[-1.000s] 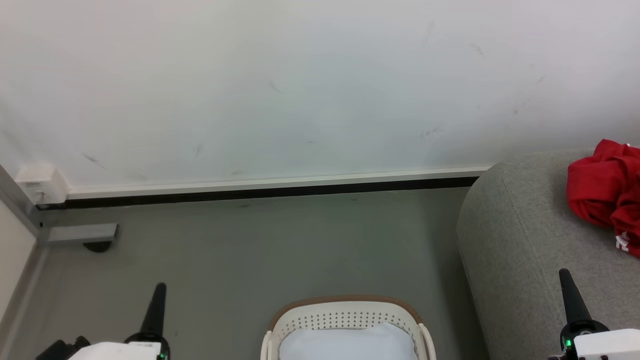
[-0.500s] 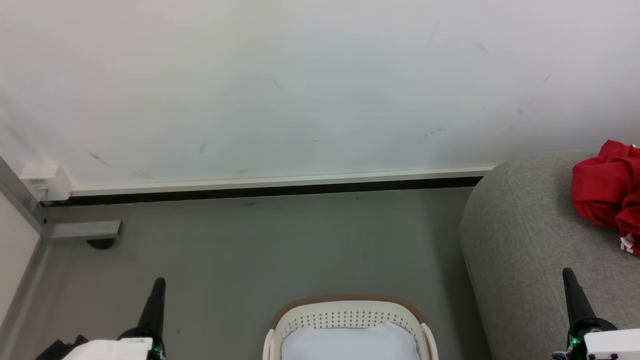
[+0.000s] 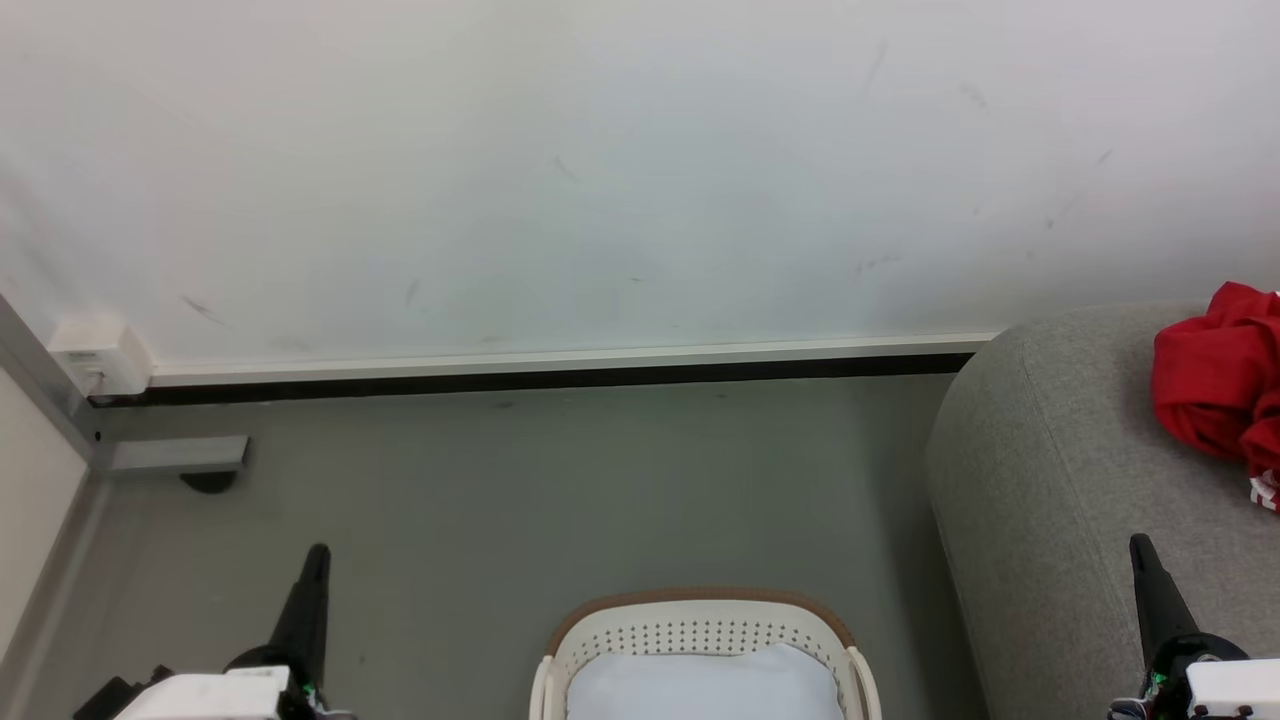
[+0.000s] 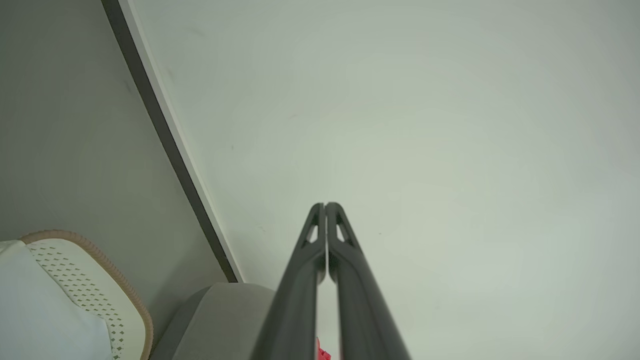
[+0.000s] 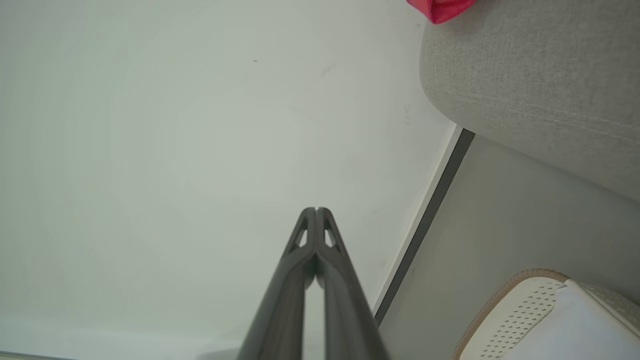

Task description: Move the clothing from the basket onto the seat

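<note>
The left tool (image 3: 317,556) is seen pressed together, its two dark fingers meeting at the tips with nothing pinched between them. The right tool (image 3: 1138,546) is likewise pressed together and empty. About midway between the two tools, and nearer the robot than their tips, the basket (image 3: 700,603) is set on the grey floor (image 3: 560,490), and a pale garment (image 3: 705,688) is laid inside it. Bare floor lies between the left tool and the basket. The seat (image 3: 1050,480) is found near the basket on the right tool's side. The right tool is held over it, so the seat's rounded edge stands between that tool and the basket. A crumpled red garment (image 3: 1215,385) is laid on the seat, beyond the right tool and further to its right, well apart from it. Ahead of both tools a scuffed white wall (image 3: 640,170) is seen, with a pale and black skirting strip (image 3: 540,372) at its foot. Beyond the left tool and to its left, a white box (image 3: 97,355) is fixed low in the corner, with a grey bar (image 3: 180,453) just below it at floor level.
</note>
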### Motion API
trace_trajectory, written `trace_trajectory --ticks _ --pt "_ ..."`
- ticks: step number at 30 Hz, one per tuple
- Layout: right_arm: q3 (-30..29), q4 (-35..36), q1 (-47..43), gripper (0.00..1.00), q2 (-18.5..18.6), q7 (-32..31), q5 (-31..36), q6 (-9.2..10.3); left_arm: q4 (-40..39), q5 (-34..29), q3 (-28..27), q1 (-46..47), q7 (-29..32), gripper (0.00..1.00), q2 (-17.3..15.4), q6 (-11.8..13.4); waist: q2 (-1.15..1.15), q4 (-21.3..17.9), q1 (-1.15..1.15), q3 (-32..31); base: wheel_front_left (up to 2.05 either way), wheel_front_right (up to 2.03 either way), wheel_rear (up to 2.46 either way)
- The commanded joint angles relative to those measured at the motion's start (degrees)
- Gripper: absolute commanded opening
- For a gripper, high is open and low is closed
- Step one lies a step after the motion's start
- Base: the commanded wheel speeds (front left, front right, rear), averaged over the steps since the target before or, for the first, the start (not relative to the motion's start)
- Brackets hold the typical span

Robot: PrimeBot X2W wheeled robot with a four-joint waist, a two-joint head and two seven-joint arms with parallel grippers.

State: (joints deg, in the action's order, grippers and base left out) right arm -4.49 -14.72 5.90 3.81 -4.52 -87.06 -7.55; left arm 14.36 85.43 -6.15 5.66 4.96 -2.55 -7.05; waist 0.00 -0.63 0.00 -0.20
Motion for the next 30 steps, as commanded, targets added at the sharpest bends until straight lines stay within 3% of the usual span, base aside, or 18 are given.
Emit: trace_trajectory --ticks 1,16,30 --pt "-0.54 0.42 0.99 0.0 0.0 -0.23 -1.3 0.1 -0.04 1.39 -0.29 0.77 0.28 0.0 -0.52 -0.24 0.0 0.05 0.0 0.01 0.0 0.0 0.0" --pt "-1.81 0.47 0.92 0.0 -0.61 -1.83 -5.91 0.11 0.12 7.28 -0.63 1.33 1.87 0.0 -0.53 -0.63 0.0 0.61 0.0 0.2 0.0 0.0 0.0" --pt "-1.86 0.47 0.92 0.0 -0.63 -1.82 -5.7 0.11 0.13 7.24 -0.62 1.3 1.89 0.0 -0.52 -0.65 0.0 0.63 0.0 0.2 0.0 0.0 0.0"
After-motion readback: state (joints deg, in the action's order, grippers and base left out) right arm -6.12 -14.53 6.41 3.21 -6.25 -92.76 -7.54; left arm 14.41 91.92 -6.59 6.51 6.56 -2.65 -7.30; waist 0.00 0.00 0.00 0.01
